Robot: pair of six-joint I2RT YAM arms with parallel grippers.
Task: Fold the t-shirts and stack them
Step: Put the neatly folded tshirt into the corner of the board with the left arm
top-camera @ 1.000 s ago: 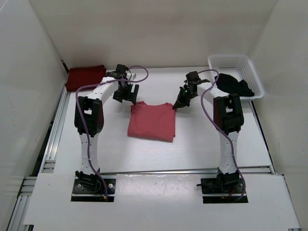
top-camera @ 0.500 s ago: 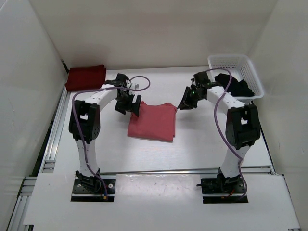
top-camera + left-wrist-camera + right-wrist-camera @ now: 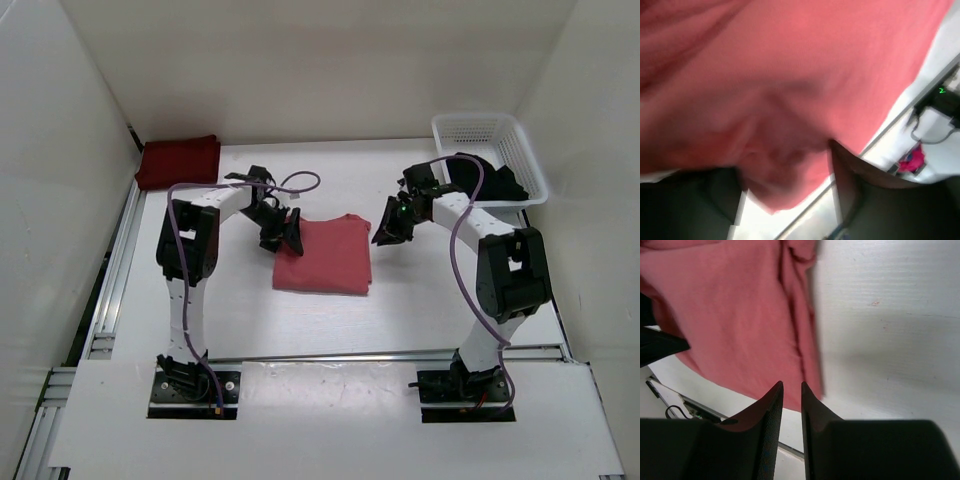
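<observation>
Right gripper (image 3: pixel 791 385) slightly ajar, empty, over pink shirt (image 3: pixel 730 305) edge; overhead hides gap.

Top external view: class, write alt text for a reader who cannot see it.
A folded salmon pink t-shirt lies on the table, left pincer at its left edge, right pincer just off its right. A folded maroon t-shirt sits far left; a black t-shirt lies in a white basket far right.

Left wrist view: the salmon shirt (image 3: pixel 790 75) is blurred and cropped — whether the left gripper (image 3: pixel 286 232) grips it is unclear.
</observation>
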